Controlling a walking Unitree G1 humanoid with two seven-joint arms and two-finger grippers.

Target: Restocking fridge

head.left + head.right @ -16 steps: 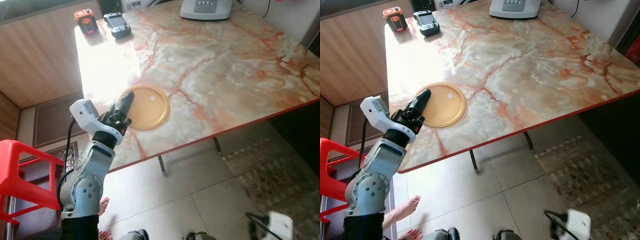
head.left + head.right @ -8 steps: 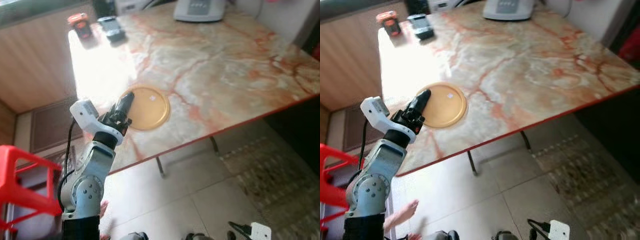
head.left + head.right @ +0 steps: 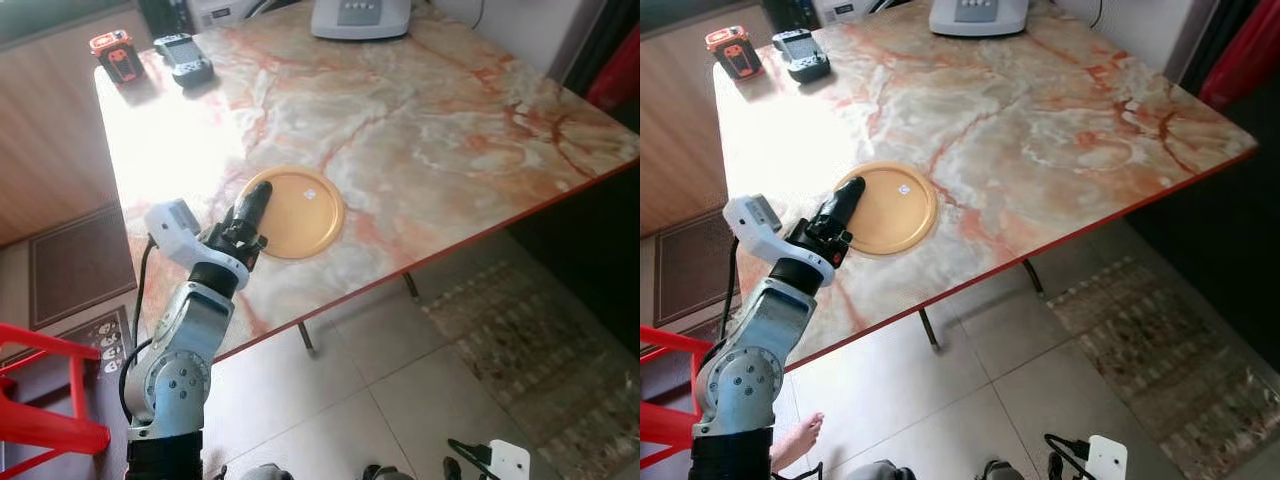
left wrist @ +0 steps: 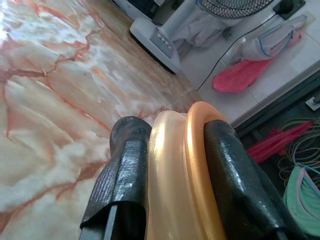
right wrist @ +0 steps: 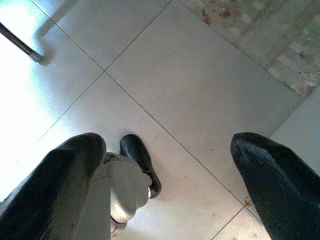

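**One plate in hand at the worktop's near edge**

One large item first: the marble worktop (image 3: 420,120), veined in orange and edged in red, standing on a tiled floor (image 3: 400,400) with a patterned rug (image 3: 530,330) beside it.

Next we list the plate (image 3: 300,210), a round amber-yellow dish held in the air above the worktop close to its near edge. Its rim on the robot's side sits between the left gripper's (image 4: 172,135) fingers (image 4: 125,165). In the left wrist view we see the two black fingers pressed against the rim from either side, one finger on each face, so they are pinching the plate.

Smaller entries: a white appliance (image 3: 360,15) at the far edge, and an orange-and-black device (image 3: 113,55) beside a dark handheld controller (image 3: 183,57) at the far left corner, all well apart from the plate.

The right gripper (image 5: 165,185) hangs idle over the floor, its fingers spread wide with nothing between them.

We judge the step in hand to be the pick-up of the plate, with the grasp made and the plate already raised. The next move, as we read it, calls for carrying the plate away from the marble while keeping it level, since the hold is on one edge alone and the far side could sag or slip. We see no fridge here, so the carrying would have to lead out of view.
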